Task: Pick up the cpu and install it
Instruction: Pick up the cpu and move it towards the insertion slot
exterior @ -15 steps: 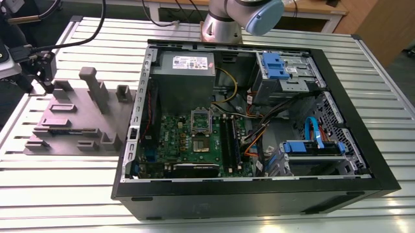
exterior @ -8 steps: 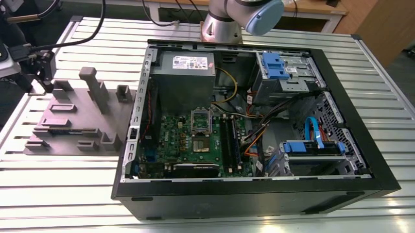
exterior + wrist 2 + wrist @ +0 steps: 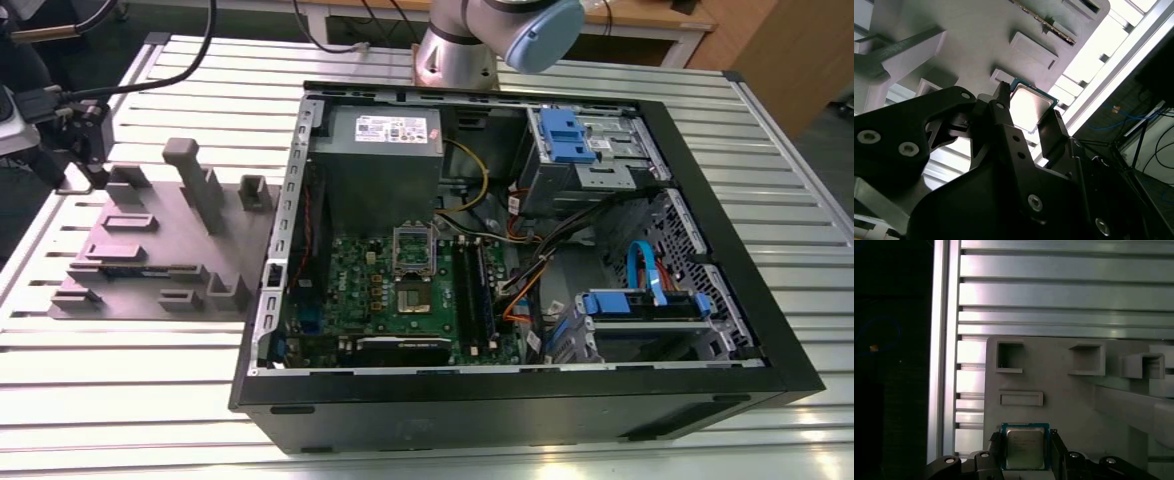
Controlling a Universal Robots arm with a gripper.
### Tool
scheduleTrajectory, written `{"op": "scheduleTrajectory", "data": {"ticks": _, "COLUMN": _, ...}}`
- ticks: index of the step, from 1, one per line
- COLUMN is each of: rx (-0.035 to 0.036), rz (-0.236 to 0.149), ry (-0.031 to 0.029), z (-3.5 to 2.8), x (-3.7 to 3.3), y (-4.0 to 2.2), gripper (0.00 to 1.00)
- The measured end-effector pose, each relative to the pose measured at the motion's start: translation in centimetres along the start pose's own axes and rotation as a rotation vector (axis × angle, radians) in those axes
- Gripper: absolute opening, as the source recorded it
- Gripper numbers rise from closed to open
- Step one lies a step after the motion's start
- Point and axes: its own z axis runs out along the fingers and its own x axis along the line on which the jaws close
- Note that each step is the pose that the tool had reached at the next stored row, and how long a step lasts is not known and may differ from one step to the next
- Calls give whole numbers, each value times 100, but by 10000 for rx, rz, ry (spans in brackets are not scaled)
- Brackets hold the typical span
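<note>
A slatted aluminium table point(image 3: 134, 400) carries an open computer case point(image 3: 534, 405), with a grey moulded fixture point(image 3: 140, 240) beside it on the exterior view's left. Against that fixture, in both wrist views, the black gripper point(image 3: 1029, 114) point(image 3: 1025, 439) pinches the cpu point(image 3: 1027, 102) point(image 3: 1025, 451) by two opposite edges, its silver top facing the cameras.
</note>
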Motion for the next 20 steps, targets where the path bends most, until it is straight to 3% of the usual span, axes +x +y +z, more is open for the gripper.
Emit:
{"op": "scheduleTrajectory", "data": {"ticks": 7, "rx": 0, "rz": 0, "ry": 0, "z": -46, "x": 0, "y": 2, "gripper": 47}}
{"op": "scheduleTrajectory", "data": {"ticks": 20, "rx": 0, "rz": -1, "ry": 1, "z": -71, "x": 0, "y": 3, "gripper": 47}}
